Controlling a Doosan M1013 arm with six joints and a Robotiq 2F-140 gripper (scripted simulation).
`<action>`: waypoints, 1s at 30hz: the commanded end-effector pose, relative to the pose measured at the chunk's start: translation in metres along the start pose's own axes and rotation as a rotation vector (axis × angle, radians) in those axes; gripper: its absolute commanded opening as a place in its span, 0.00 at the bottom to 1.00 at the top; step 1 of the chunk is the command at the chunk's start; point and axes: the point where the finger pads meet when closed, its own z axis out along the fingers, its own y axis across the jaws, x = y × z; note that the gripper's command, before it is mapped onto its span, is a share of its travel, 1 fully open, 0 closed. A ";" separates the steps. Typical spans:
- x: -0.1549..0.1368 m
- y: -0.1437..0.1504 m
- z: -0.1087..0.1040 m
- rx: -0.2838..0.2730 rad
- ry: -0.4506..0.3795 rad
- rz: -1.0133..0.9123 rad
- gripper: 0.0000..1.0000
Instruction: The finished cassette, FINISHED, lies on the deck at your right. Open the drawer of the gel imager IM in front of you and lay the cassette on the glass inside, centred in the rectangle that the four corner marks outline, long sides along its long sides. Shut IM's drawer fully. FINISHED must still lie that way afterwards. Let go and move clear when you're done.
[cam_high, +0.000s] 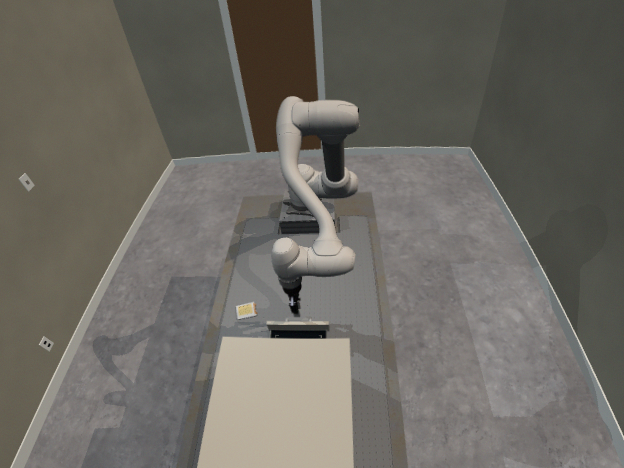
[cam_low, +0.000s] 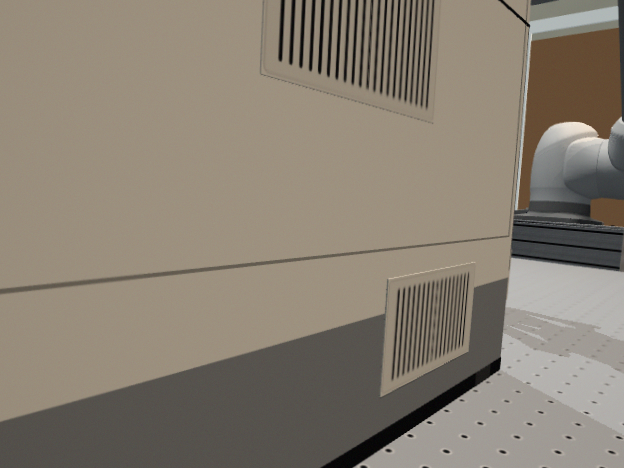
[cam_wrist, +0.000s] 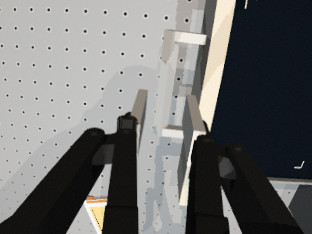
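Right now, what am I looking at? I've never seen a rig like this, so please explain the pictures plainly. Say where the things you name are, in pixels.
The machine is a jointed white arm (cam_high: 327, 118) (cam_low: 559, 156) ending in a two-fingered gripper (cam_high: 294, 312) (cam_wrist: 165, 106).

The top picture looks down from above. The exterior one is close beside the big beige imager (cam_high: 282, 403) (cam_low: 201, 176). The wrist one looks along the fingers.

On the perforated deck (cam_high: 352, 282) (cam_low: 579, 403) (cam_wrist: 50, 50) lies a flat white-and-yellow cassette (cam_high: 246, 310) (cam_wrist: 95, 215). The imager's drawer (cam_high: 297, 327) (cam_wrist: 217, 65) stands out, showing a dark inside.

The fingers are apart near the drawer's handle (cam_high: 309, 320) (cam_wrist: 187, 37), holding nothing that I can see.
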 end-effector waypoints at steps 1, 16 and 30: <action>0.000 -0.009 -0.004 0.000 0.000 0.066 1.00; -0.003 -0.060 -0.026 0.000 0.000 0.499 1.00; -0.005 -0.103 -0.041 0.000 0.000 0.899 1.00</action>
